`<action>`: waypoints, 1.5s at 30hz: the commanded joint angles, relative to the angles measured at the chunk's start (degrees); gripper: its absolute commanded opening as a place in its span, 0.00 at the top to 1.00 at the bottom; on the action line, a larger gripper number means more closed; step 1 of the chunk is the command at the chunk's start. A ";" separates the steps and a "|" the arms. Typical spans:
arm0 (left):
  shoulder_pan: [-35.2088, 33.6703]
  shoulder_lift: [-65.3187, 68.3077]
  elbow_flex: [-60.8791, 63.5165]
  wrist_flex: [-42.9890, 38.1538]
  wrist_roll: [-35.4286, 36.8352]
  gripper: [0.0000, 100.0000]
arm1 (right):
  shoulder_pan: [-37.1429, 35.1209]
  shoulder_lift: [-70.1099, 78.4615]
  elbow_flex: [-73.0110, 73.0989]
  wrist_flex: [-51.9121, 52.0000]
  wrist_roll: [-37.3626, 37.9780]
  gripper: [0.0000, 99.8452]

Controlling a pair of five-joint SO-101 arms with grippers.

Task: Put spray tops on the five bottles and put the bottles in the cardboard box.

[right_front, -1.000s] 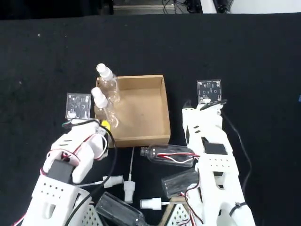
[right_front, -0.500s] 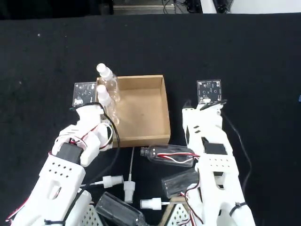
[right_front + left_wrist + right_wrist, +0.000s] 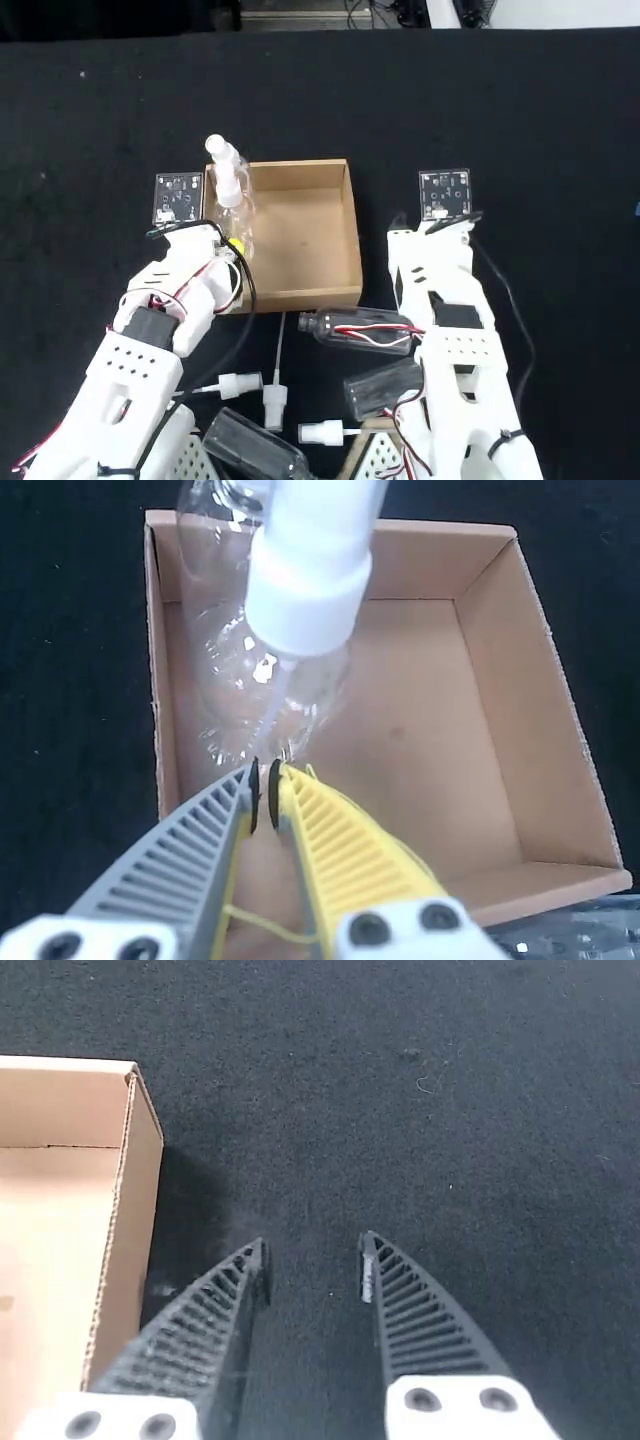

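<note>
Cardboard, brown and open-topped, the square box (image 3: pixel 305 235) sat mid-table. Two clear plastic bottles with white spray tops (image 3: pixel 232 195) leaned along its left wall, inside it as far as the left wrist view showed. Your left gripper (image 3: pixel 265 780) was down in that corner. Its grey and yellow fingers were drawn together to a thin slit with nothing visible between them, the tips right at the foot of the nearer capped bottle (image 3: pixel 265 685). Your right gripper (image 3: pixel 312 1250) hung empty with its fingers spread apart over the black cloth (image 3: pixel 450 1080), just beside the box's right wall.

By my reading you were two bottles in, with three to go. Three uncapped clear bottles (image 3: pixel 365 330) lay on their sides on the cloth between the box and the arms' bases. Three loose white spray tops (image 3: pixel 275 402) with thin dip tubes lay among them. Each of those needed its top fitted, then a place in the box's bare right half.
</note>
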 commanded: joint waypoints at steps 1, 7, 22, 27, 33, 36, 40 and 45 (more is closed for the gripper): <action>0.40 0.18 -0.75 -0.79 0.62 0.97 | 0.53 0.57 -0.31 -1.49 0.00 0.87; 0.40 -0.44 -1.54 6.15 0.35 0.97 | 0.53 0.57 -0.40 -1.49 0.00 0.87; 0.40 -0.44 -10.86 19.96 0.09 0.97 | 0.53 0.57 -0.40 -1.49 0.00 0.87; 0.48 0.00 -10.59 19.08 -9.49 0.97 | 0.53 0.57 -0.31 -1.49 0.00 0.87; 2.42 0.26 -7.96 15.12 -11.43 0.97 | 0.53 0.57 -0.40 -1.49 0.00 0.87; 2.51 0.26 -6.90 12.40 -10.20 0.97 | 0.53 0.57 -0.40 -1.49 0.00 0.87; 2.42 0.44 -6.64 11.69 -9.93 0.97 | 0.53 0.57 -0.40 -1.49 0.00 0.87; 2.07 6.77 -8.40 11.25 -9.93 0.97 | 0.53 0.57 -0.40 -1.49 0.00 0.87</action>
